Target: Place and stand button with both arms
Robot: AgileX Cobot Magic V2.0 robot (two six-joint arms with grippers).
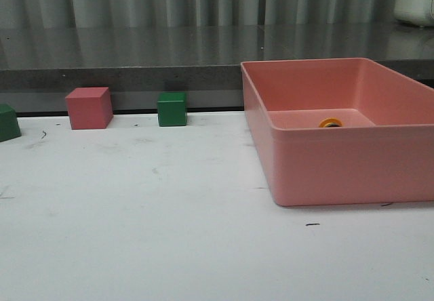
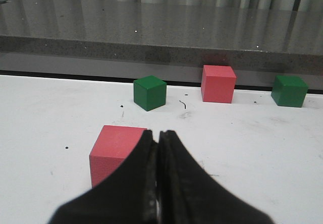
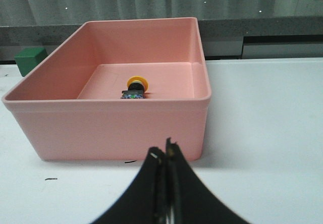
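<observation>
The button [image 1: 330,123] lies inside the pink bin [image 1: 339,172]; in the front view only its yellow-orange cap shows above the bin's front wall. In the right wrist view the button [image 3: 135,87] lies on its side on the bin floor, black base towards the camera. My right gripper [image 3: 164,148] is shut and empty, well above the table just in front of the bin's wall [image 3: 111,128]. My left gripper [image 2: 158,133] is shut and empty, well above the table, with a pink cube [image 2: 113,148] lower down beyond it. Neither arm shows in the front view.
In the front view a pink cube [image 1: 89,108] and a green cube [image 1: 171,109] stand at the table's back edge, another green cube [image 1: 8,123] at far left. A grey ledge runs behind. The left wrist view also shows green cubes [image 2: 149,93] [image 2: 289,91] and a second pink cube [image 2: 218,84].
</observation>
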